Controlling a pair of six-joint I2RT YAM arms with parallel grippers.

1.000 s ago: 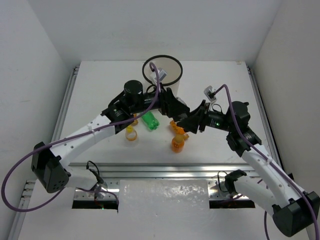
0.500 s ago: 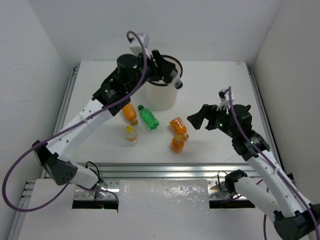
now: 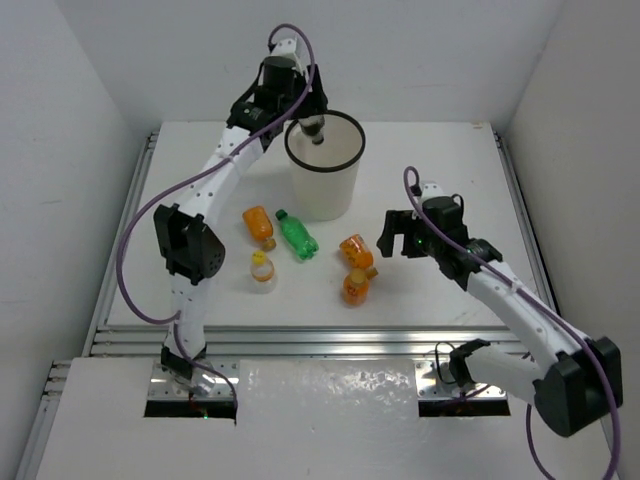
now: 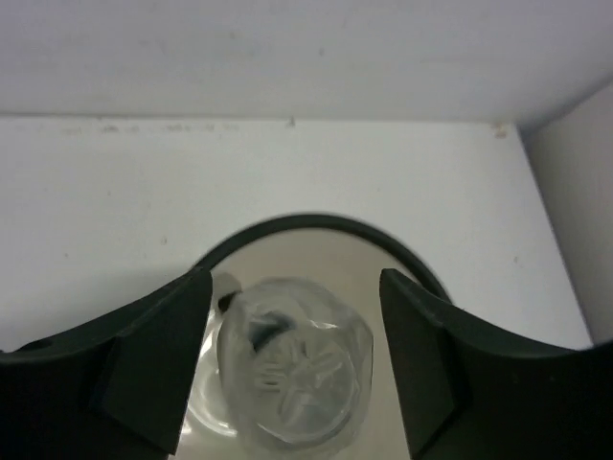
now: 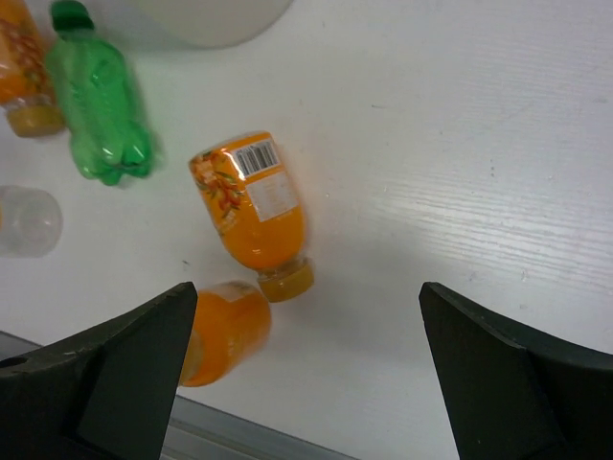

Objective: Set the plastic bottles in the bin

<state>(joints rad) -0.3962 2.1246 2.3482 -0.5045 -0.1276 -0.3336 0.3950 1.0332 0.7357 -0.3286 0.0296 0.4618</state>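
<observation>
We saw a white table [image 3: 430,160] closed in by plain white walls [image 3: 400,60] on its left, far and right sides, with metal rails [image 3: 300,335] along the left, right and near edges. The bin [image 3: 322,190], a tall white bucket with a black ring rim, stood near the middle of the far edge.

The left gripper [image 3: 316,129] hung directly over the bin's mouth, its fingers [image 4: 144,364] opening to release a clear bottle [image 4: 292,379]. The left wrist view showed that bottle end-on, its long axis vertical, pointing down into the bin.

Five more bottles sat mid-table, on the near side of the bin. A green bottle [image 3: 298,236] lay diagonally, cap toward the far left corner. Just to its left an orange bottle [image 3: 257,223] lay with its cap toward the near edge. Nearer the near edge sat a yellow-capped bottle [image 3: 262,269]; we could not tell its tilt. To the right a labelled orange bottle [image 5: 251,206] lay with its cap toward the near edge, close to a third orange bottle [image 5: 225,345].

The right gripper [image 3: 393,235] hovered just right of these, its fingers [image 5: 105,374] spread wide and holding nothing.
</observation>
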